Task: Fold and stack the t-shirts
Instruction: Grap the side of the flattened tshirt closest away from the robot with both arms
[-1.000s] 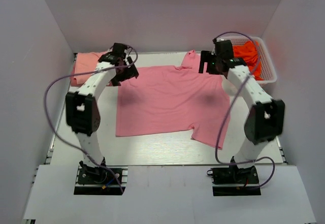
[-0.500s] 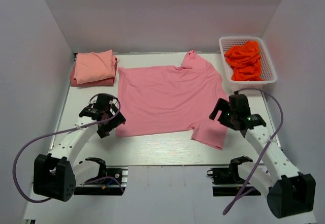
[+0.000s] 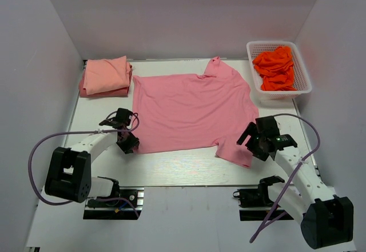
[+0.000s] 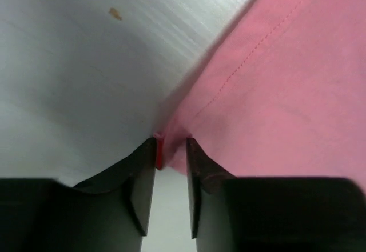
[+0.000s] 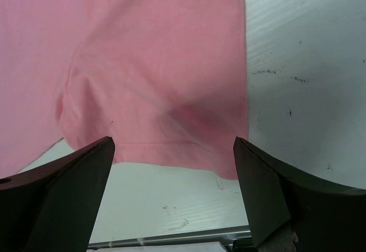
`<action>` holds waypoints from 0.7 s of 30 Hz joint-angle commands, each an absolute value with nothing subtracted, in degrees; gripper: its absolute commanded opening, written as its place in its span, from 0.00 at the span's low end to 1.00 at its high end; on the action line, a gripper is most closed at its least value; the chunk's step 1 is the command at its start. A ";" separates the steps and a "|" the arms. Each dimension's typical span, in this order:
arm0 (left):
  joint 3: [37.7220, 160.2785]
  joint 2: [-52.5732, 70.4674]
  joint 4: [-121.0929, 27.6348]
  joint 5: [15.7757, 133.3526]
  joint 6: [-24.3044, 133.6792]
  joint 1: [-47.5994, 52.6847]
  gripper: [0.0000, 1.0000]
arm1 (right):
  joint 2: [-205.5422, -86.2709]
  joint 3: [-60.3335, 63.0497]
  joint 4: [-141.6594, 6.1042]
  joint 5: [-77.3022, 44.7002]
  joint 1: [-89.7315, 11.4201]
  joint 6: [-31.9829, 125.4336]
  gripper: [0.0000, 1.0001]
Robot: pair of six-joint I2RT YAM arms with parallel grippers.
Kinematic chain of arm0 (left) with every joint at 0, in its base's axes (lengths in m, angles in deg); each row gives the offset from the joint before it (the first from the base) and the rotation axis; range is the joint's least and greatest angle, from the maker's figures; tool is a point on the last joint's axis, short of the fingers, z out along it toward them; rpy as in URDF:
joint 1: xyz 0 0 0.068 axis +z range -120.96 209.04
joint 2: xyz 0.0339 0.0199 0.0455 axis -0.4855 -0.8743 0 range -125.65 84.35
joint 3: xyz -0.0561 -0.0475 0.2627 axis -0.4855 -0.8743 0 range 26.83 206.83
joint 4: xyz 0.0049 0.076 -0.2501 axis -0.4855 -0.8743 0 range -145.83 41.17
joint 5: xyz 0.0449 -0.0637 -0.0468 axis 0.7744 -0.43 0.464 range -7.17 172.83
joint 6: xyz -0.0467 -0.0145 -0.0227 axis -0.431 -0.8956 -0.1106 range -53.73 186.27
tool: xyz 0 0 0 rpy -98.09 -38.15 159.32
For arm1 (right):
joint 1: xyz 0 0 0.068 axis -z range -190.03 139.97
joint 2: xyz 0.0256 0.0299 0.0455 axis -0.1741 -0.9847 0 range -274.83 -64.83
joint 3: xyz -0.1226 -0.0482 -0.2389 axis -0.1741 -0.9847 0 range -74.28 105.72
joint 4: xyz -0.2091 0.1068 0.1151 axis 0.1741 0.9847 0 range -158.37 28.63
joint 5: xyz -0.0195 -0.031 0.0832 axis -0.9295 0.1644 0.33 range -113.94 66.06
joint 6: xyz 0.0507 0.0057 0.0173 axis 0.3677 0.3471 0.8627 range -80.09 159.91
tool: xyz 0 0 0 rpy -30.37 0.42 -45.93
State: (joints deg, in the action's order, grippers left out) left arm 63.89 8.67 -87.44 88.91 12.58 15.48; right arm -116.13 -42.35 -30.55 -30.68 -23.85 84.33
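Rose pink cotton t-shirt (image 3: 191,112) laid flat on table (image 3: 183,163). Left gripper (image 4: 171,144) jaws, lately wide, now pinched on its near-left hem corner; right gripper (image 5: 173,144) jaws held wide above near-right sleeve: fold judged starting.

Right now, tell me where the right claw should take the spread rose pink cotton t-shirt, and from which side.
Grip the rose pink cotton t-shirt by the hem of its near sleeve, coming down from the white table's near edge. That sleeve lies flat, jutting out, and the open right claw hangs over it, one finger each side.
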 commanded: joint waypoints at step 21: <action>66.20 12.11 -88.20 90.21 11.34 15.68 0.00 | -123.35 -50.20 -35.15 -28.43 -23.65 88.61 0.37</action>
